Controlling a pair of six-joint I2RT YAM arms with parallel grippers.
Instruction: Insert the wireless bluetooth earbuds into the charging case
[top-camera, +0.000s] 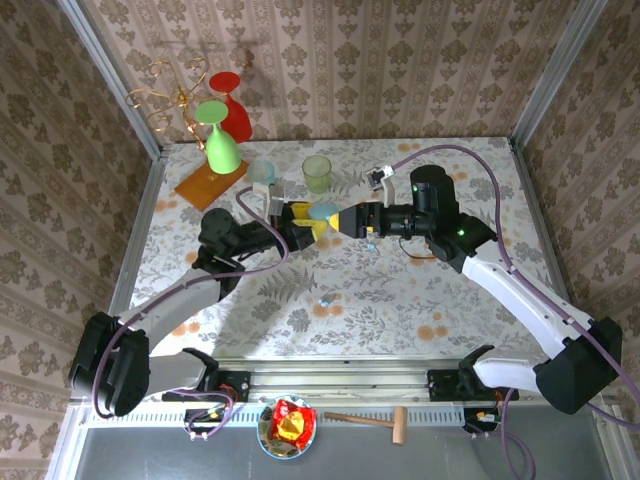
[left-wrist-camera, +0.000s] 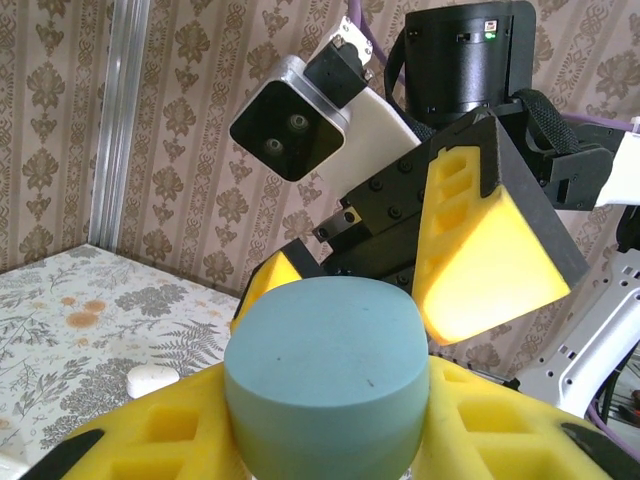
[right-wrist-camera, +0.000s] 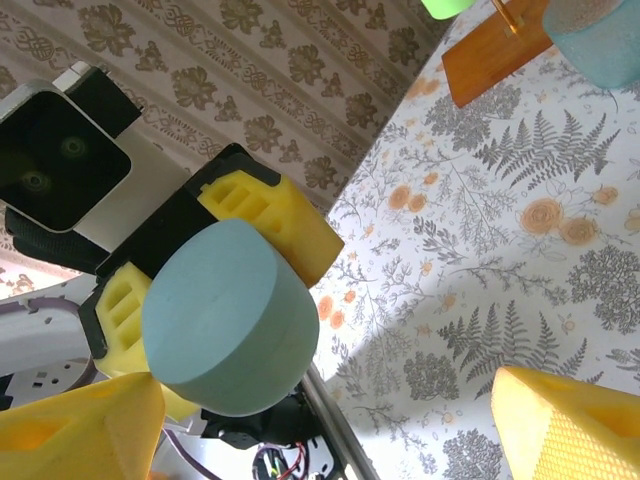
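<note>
Here, left tool (top-camera: 314, 219) grips one blue case (left-wrist-camera: 325, 380) (right tool (top-camera: 341, 217) agape).

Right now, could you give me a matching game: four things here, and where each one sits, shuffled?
1. light-blue rounded plastic case
2. green plastic goblet
3. small wooden mallet
4. tiny pale plastic earbud

A. on the near grey ledge
B. on the flowered tabletop
C. on the gold rack
D. in the left pincer

Pairs: 1-D, 2-C, 3-A, 4-B.
</note>
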